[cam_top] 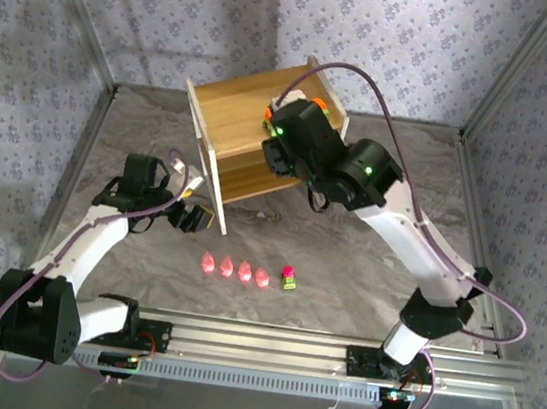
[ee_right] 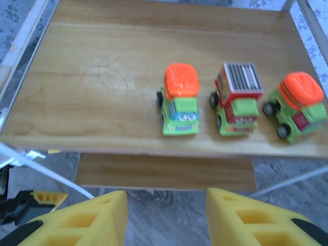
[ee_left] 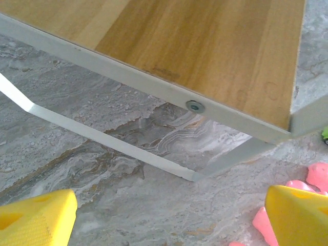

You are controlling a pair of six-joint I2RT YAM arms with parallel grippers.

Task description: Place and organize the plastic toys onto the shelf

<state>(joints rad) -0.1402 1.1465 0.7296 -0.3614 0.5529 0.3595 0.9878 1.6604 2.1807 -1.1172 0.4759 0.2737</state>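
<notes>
**Top external.** Shelf [cam_top: 239,119] at upper centre, standing on the tabletop [cam_top: 366,267]. Right end effector [cam_top: 280,143] is over its top board. Left end effector [cam_top: 194,218] is at its lower-left corner. Four pink figures [cam_top: 227,267] sit in a row at lower centre, with a pink-topped car [cam_top: 289,277] just right of them. All five are on the tabletop, not yet shelved.

**Left wrist.** Shelf board and white leg across the upper frame, figures at lower right. End effector fingers [ee_left: 36,218] stand well apart with nothing between them.

**Right wrist.** Three cars [ee_right: 179,105] in a row, centre to right of the top board, hidden under the arm from above. The left half is bare. The fingers [ee_right: 97,220] are apart and empty.

**Handling.** Probably light, hard, smooth plastic. The rounded figures may slip, so pinch them low across the sides. Take the car across its body, as its wheels may roll.
</notes>
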